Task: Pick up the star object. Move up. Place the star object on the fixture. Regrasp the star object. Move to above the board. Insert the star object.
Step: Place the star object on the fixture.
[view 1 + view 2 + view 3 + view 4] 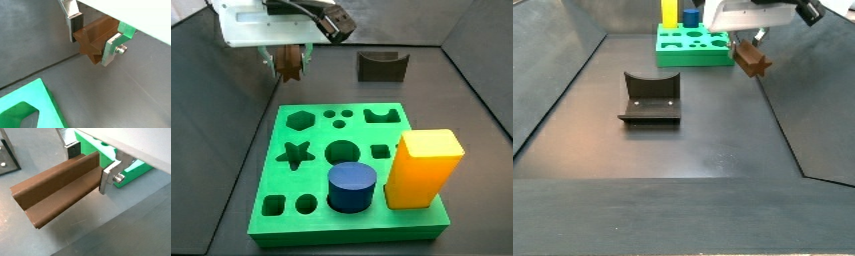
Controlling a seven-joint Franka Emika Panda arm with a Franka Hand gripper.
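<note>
No writing or label can be read on anything in view. The gripper (93,42) hangs in the air beside the board (298,185), its two silver fingers (113,49) clamped on the star object (93,40). That brown prism is off the floor; in a wrist view (57,190) its long axis runs level, crosswise to the fingers, with a ridged side up. In a side view the gripper (289,62) sits at about 11 o'clock from the board, and the fixture (381,66) stands well apart at 1 o'clock. A yellow block (425,168) and a blue cylinder (352,187) stand in the board's holes; the star hole (295,154) is open.
</note>
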